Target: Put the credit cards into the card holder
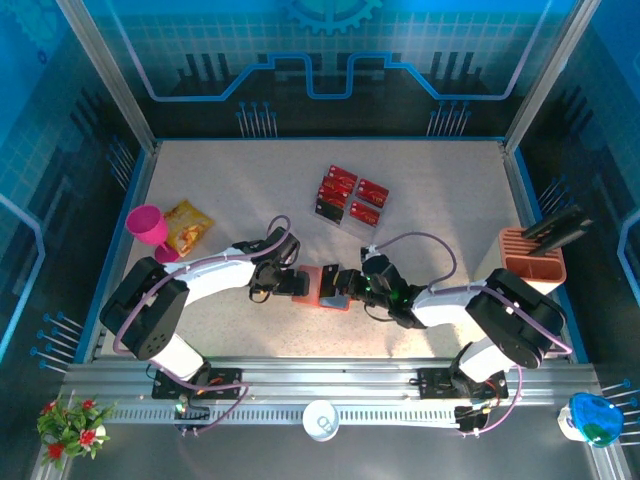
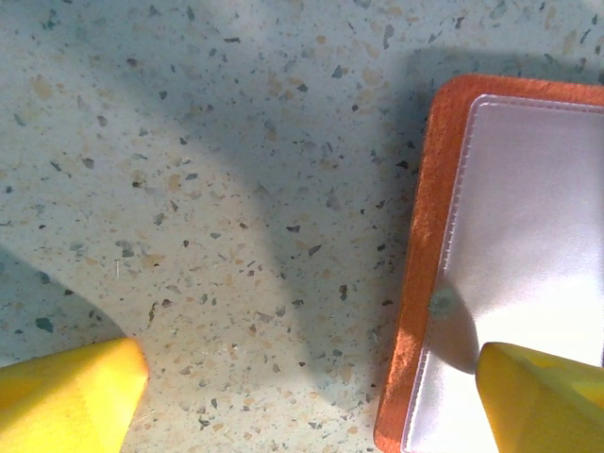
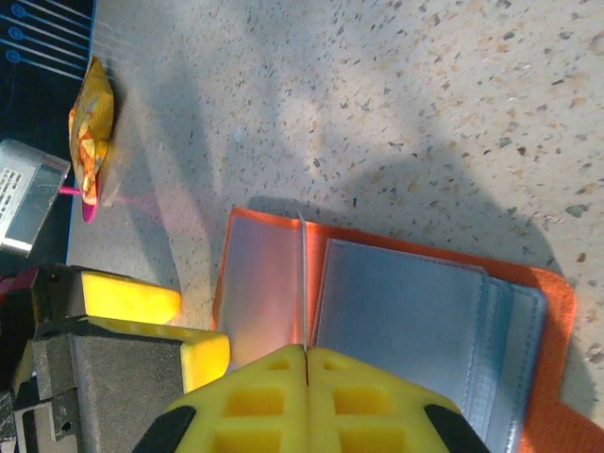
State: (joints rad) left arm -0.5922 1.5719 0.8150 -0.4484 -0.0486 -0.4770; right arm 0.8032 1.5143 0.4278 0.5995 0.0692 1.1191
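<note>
Speckled tabletop [image 1: 450, 200] (blue patterned walls [image 1: 420, 50])

The top camera looks down from above and behind the arm bases over the whole worktop [image 1: 440, 190]. Both wrist cameras hang close, facing down past yellow fingers [image 2: 66, 392] at the same wallet [image 2: 528, 236], which lies centre frame from above.
</note>
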